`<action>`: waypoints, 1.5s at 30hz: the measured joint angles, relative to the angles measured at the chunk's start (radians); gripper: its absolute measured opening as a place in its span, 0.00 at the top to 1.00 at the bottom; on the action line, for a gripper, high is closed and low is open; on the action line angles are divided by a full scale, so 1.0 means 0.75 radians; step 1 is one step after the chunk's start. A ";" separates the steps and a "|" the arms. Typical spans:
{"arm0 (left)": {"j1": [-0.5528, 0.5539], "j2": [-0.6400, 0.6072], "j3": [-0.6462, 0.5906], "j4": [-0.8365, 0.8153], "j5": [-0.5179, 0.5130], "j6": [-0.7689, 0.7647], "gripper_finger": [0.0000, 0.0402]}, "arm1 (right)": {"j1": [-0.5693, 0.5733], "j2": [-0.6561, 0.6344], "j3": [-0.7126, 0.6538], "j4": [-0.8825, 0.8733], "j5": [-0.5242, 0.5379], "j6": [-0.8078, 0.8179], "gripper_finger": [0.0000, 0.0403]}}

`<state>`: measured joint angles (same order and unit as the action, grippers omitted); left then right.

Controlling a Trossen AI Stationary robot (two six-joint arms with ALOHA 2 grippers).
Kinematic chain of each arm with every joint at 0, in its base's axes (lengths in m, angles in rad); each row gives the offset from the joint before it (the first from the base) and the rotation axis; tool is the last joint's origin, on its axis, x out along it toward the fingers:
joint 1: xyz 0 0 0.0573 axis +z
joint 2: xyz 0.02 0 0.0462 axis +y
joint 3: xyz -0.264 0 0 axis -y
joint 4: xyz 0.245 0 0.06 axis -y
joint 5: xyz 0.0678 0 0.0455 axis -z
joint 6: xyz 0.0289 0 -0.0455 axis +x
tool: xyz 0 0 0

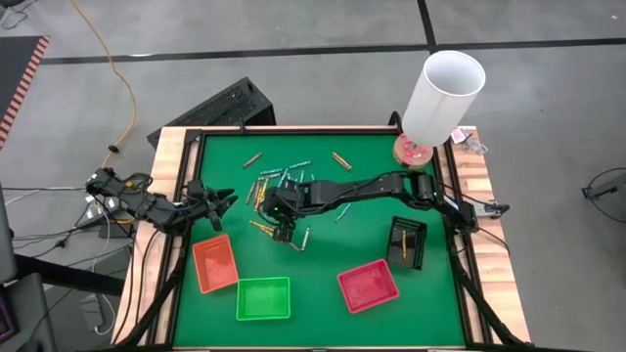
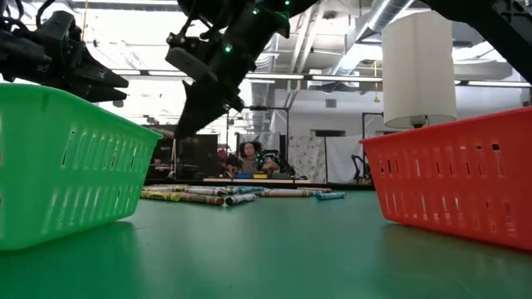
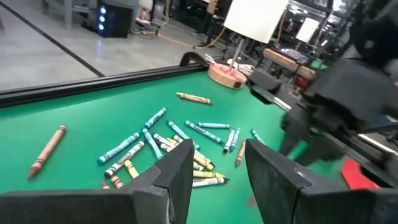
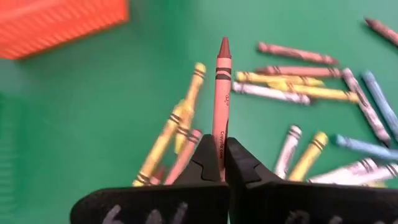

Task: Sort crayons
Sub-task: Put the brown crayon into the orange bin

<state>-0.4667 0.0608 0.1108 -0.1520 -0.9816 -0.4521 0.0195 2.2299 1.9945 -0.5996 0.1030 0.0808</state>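
Right wrist view: right gripper pinches a reddish-brown crayon above scattered crayons.

I count four trays on my table: one orange, one green, one red, one black. One white cylinder stands at the corner. Loose crayons number well over twenty; they overlap too much for a firm count. Two arms, two grippers.
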 joint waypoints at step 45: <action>-0.001 -0.001 0.001 0.310 -0.169 0.368 0.66 | 0.098 0.023 0.002 0.765 -0.322 -0.049 1.00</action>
<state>-0.4671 0.0605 0.1112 0.0806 -1.1087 -0.1762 0.0931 2.2471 1.9960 -0.0261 -0.1388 0.0444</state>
